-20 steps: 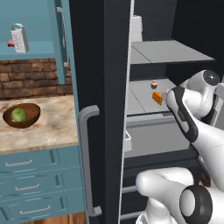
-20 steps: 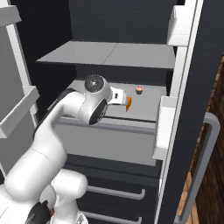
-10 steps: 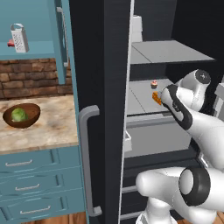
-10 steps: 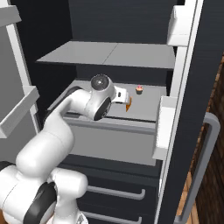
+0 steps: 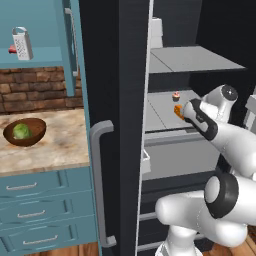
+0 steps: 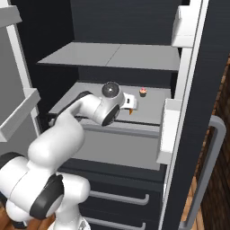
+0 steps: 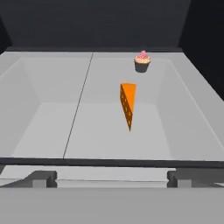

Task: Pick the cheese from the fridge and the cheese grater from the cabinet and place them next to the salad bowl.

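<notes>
The cheese grater [image 5: 21,43] sits far left for you, upright on the shelf of the open teal cabinet [image 5: 47,30], above the brick wall. Below it, on the stone counter [image 5: 60,145], the salad bowl [image 5: 24,132] holds its green lettuce head [image 5: 21,131]. Move right and you meet the fridge [image 5: 120,100], door swung open, its grey bar handle [image 5: 99,185] facing you. Inside, on the grey middle shelf [image 7: 57,122], the cheese [image 7: 127,104] lies flat as 1 orange wedge, with a small pink-topped cupcake [image 7: 142,61] farther back and slightly right of it. Your gripper [image 7: 109,177] hovers at the shelf's near edge, jaws spread wide, holding nothing, the wedge just ahead of its 2 fingertips [image 7: 41,178].
</notes>
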Robot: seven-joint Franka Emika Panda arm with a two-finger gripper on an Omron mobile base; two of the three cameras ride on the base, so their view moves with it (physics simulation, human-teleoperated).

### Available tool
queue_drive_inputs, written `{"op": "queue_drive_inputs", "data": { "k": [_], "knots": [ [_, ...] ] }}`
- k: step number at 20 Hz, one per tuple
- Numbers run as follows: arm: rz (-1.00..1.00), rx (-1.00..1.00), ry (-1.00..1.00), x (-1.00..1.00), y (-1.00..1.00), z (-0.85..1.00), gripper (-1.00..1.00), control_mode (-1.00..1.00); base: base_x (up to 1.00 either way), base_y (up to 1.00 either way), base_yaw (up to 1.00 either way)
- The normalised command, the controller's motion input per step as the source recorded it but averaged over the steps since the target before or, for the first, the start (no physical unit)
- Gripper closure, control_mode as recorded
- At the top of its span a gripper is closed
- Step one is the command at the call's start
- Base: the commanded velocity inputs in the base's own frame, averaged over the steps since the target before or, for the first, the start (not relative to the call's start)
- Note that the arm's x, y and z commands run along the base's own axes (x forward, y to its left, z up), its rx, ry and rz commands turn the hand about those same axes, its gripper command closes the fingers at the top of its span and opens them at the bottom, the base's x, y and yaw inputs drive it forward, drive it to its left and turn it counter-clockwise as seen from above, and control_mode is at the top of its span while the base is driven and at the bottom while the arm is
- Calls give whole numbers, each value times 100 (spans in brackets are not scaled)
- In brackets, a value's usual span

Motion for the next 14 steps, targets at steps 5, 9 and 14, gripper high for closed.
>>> {"op": "queue_drive_inputs", "data": {
  "k": [5, 9, 14],
  "knots": [
    [0, 0, 0, 31, -7, -13, -100, -100, 0, 0, 0],
    [0, 0, 6, 25, -2, -6, -100, -100, 0, 0, 0],
    [0, 0, 4, 31, -1, -4, -100, -100, 0, 0, 0]
  ]
}}
